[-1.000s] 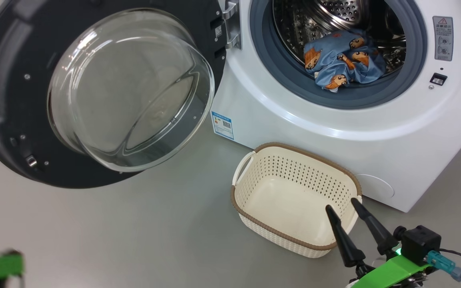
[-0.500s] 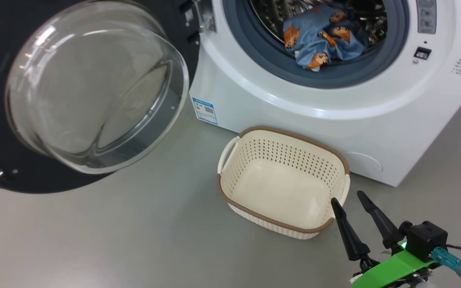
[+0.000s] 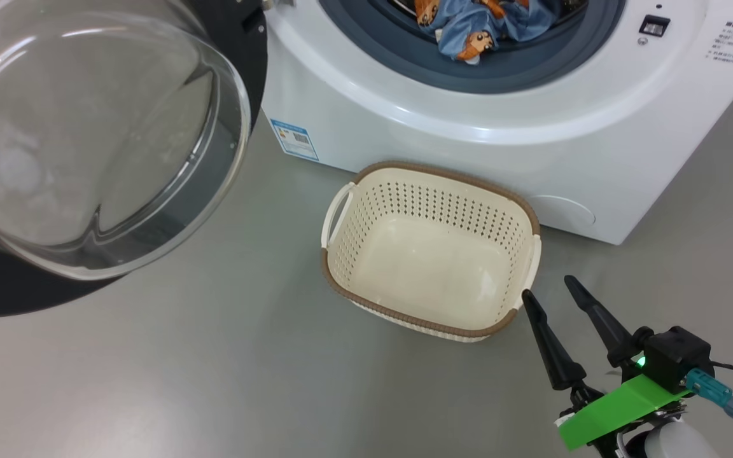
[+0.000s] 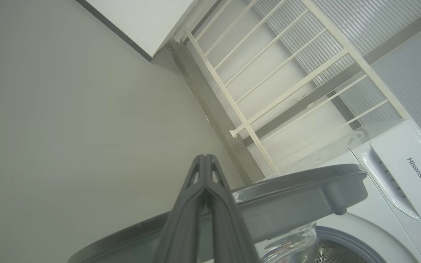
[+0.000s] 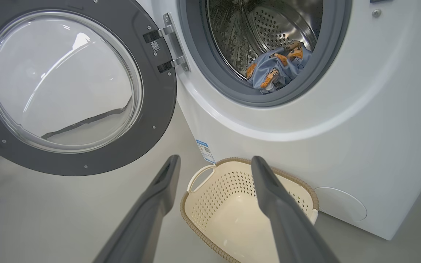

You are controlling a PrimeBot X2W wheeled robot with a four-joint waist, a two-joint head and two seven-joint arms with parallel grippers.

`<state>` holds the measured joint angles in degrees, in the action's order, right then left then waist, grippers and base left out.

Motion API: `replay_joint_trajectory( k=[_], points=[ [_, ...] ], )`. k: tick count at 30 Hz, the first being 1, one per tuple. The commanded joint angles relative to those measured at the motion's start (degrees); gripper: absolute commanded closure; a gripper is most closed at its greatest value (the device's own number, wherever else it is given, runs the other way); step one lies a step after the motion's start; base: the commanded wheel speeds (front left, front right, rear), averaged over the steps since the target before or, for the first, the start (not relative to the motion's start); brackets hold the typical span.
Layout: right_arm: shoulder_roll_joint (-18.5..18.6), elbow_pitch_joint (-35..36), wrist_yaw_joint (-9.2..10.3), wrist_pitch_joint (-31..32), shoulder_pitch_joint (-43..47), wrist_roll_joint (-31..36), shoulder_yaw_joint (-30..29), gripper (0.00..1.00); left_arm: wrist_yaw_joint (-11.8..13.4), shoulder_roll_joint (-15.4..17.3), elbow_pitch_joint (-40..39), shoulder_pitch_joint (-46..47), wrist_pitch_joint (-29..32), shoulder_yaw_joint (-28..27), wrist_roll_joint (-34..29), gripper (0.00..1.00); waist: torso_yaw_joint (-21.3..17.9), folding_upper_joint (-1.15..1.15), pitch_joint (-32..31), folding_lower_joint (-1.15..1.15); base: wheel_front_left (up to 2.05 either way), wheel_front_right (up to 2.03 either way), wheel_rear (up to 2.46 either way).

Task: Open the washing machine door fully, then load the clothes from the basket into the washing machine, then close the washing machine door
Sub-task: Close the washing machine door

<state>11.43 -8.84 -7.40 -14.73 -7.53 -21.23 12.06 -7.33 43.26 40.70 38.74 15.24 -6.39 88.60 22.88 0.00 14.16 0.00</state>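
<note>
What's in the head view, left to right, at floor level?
door → blue sticker → basket → right pincer

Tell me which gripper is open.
The right gripper, by the basket: its two fingers stand clearly apart. The left gripper has its fingers pressed together.

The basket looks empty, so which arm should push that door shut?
Probably left: the left gripper, shut, is right by the door; the right gripper hangs open by the basket.
</note>
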Motion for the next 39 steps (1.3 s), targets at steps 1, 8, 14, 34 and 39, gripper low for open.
replay_joint_trajectory(
  k=[1,8,14,34,39],
  points=[
    [0.6,1.5,-0.09,-0.3,-1.7,0.7,1.4,0.00,-0.2,5.0,-0.6,2.1,2.2,-1.8,1.5,1.00,-0.5,0.00,1.3,0.00,0.00,0.00,0.00],
    [1.2,1.5,-0.09,-0.3,-2.5,0.9,1.4,0.00,-0.2,4.9,0.8,2.7,5.9,-1.3,2.4,1.00,-1.0,0.00,2.2,0.00,0.00,0.00,0.00],
    [1.4,1.6,-0.09,-0.3,-3.0,1.1,1.8,0.00,-0.2,4.7,1.8,2.6,6.2,-1.0,1.9,1.00,-1.8,0.00,2.5,0.00,0.00,0.00,0.00],
    [0.9,1.6,-0.09,-0.3,-2.8,1.4,1.1,0.00,-0.2,3.7,2.6,2.8,14.6,1.2,2.6,1.00,-2.4,0.00,1.7,0.00,0.00,0.00,0.00],
    [0.6,1.7,-0.09,-0.3,-2.7,1.3,1.0,0.00,-0.2,3.2,1.6,2.0,18.2,1.7,3.4,1.00,-2.3,0.00,1.3,0.00,0.00,0.00,0.00]
  ],
)
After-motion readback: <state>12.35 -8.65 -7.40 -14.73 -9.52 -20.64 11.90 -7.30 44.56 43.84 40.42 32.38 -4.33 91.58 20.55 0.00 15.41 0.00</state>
